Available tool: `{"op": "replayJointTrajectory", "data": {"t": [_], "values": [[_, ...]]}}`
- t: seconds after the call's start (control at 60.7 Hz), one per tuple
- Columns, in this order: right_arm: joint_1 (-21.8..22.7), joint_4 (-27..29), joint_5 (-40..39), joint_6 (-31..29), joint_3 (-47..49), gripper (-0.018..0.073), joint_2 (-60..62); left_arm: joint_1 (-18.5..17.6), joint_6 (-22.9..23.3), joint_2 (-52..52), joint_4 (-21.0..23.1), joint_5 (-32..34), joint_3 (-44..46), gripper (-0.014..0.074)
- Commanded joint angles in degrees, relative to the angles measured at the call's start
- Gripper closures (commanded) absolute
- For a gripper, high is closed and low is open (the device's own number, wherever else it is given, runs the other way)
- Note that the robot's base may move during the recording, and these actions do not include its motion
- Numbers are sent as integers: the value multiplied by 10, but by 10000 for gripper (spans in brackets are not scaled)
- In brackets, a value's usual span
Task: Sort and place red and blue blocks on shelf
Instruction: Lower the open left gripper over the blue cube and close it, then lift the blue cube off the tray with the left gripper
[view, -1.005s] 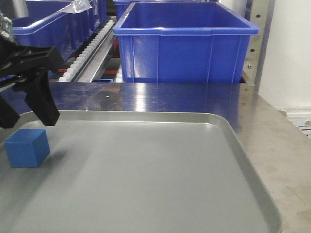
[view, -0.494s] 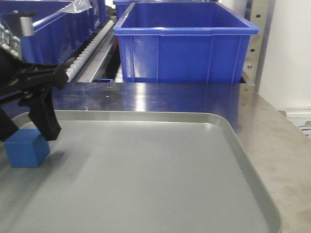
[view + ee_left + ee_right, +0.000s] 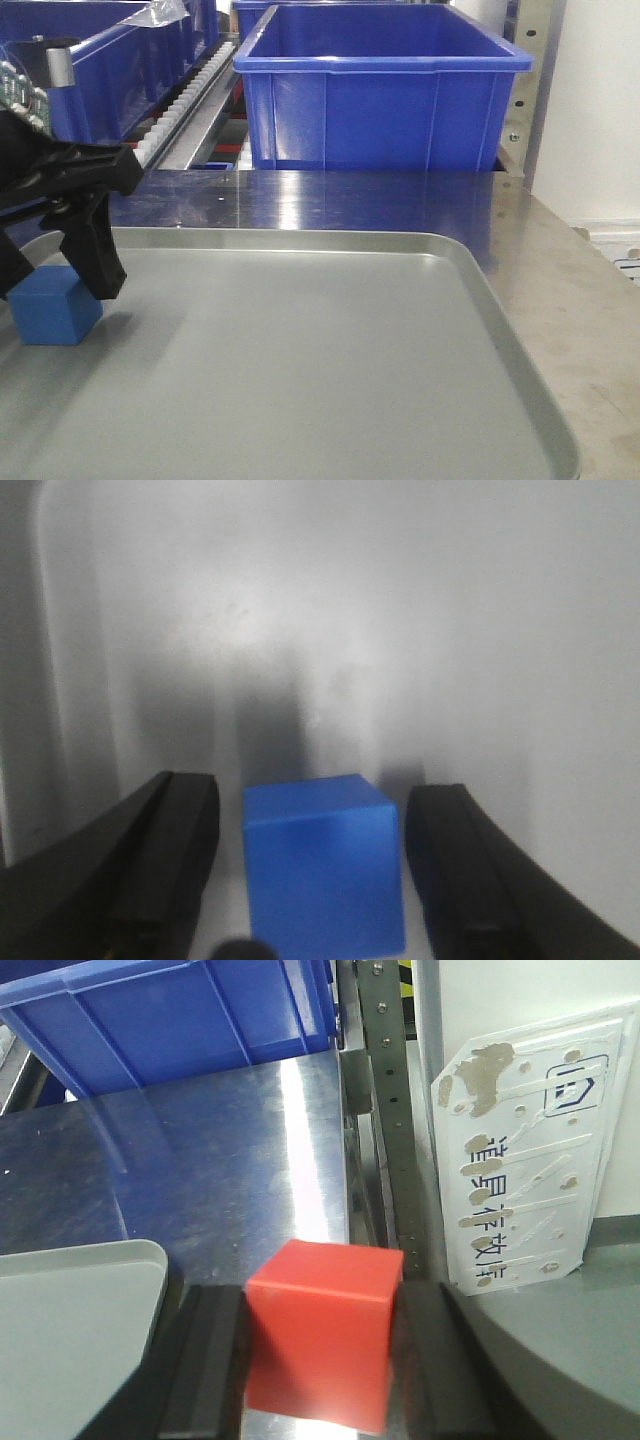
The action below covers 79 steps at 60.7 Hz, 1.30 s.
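Item one, left gripper (image 3: 318, 885): we record its jaws apart, one black finger on each side of the blue block (image 3: 322, 872), with a sliver of grey showing on both sides, so nothing is gripped yet. The blue block sits flat on the grey tray (image 3: 500, 330), close to the tray's left edge in the front view. There the left gripper (image 3: 57, 280) stands over it, fingers pointing down at the tray floor with a slight tilt. Item two, right gripper (image 3: 320, 1365): jaws closed onto the red block (image 3: 325, 1330), pads against its two side faces. The cube hangs clear above the steel deck (image 3: 200, 1150), just beside the tray's rounded corner and near the perforated upright (image 3: 385, 1090) of the shelf (image 3: 527, 90). A white label (image 3: 530, 1160) with worn print lies to its right. Progress, as we judge it: neither cube is on the shelf. The red one is picked and awaits carriage; the blue one is bracketed and awaits the squeeze. The large blue tub (image 3: 380, 100) stands beyond the tray on the rack, beside a white roller track (image 3: 190, 100); we cannot see its inside. Left to do: close on blue, lift, and place both cubes.
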State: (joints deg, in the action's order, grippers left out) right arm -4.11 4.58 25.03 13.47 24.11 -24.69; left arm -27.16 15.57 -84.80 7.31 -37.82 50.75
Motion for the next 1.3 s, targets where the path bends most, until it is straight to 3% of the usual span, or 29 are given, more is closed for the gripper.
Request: {"op": "replayJointTrajectory", "data": {"t": [0.0, 1.285], "values": [[3, -6, -50, -2, 15, 510, -2, -4, 6, 15, 2, 16, 16, 137], [3, -6, -50, -2, 15, 510, -2, -4, 6, 14, -6, 22, 14, 138]]}}
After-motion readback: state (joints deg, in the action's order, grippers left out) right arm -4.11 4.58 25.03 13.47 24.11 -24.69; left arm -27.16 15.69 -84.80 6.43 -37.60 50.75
